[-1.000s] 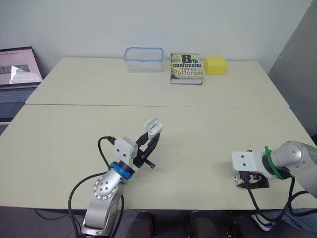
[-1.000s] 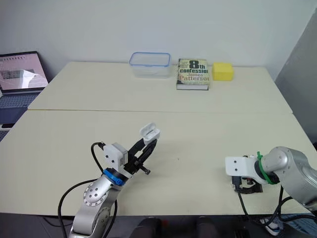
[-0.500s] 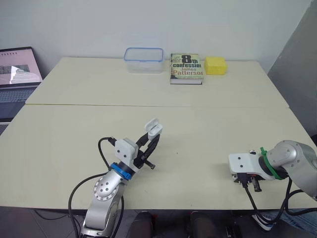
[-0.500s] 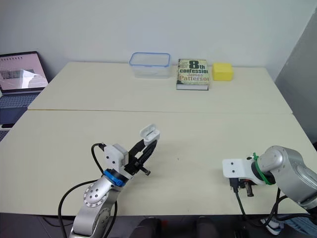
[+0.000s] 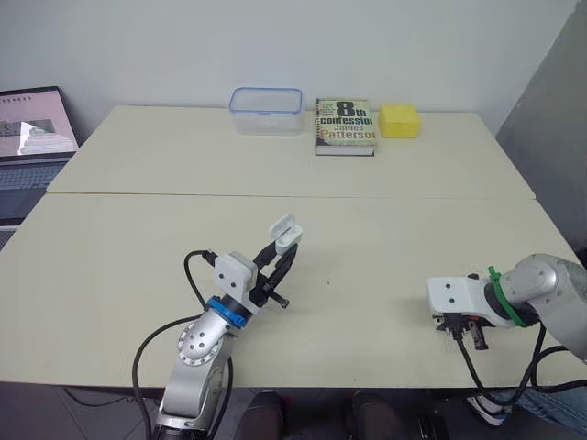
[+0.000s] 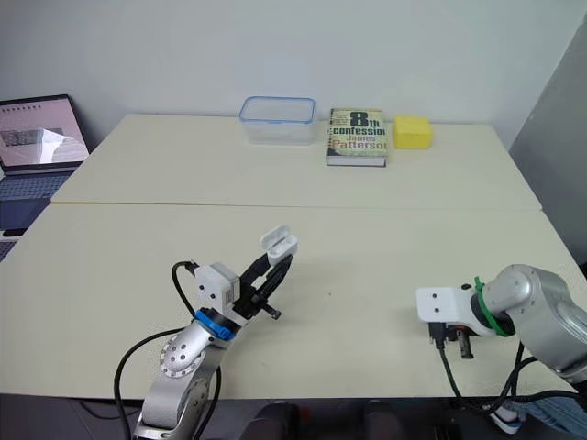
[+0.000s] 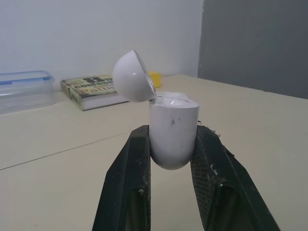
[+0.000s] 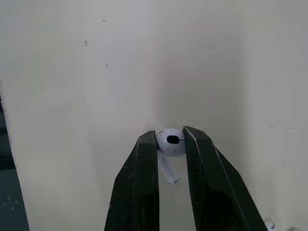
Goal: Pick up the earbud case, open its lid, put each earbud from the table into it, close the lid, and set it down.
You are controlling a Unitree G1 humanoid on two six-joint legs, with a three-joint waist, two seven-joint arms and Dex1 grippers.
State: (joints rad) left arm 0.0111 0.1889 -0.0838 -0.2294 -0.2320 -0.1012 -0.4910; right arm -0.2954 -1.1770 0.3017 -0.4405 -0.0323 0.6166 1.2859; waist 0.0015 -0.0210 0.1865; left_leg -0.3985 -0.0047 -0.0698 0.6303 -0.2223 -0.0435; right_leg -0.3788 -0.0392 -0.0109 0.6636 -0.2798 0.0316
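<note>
Earbud case (image 7: 171, 132), white, rounded, one in number, stands upright off the table, pinched at its lower body by the left gripper (image 5: 282, 253). Its domed lid (image 7: 132, 77) is hinged back, leaving the cavity exposed. The case sits above the near-middle part of the cream tabletop (image 5: 394, 229).

One white earbud (image 8: 171, 143) is clamped by its round head between the narrowly set fingers of the right gripper (image 8: 171, 135), low over the table's near-right edge. Whether its stem touches the surface cannot be told.

Along the far edge stand, left to right, one clear plastic container with a blue rim (image 5: 266, 110), one paperback book (image 5: 345, 126) and one yellow block (image 5: 400, 120). One open laptop (image 5: 32, 128) sits beyond the table's left side.
</note>
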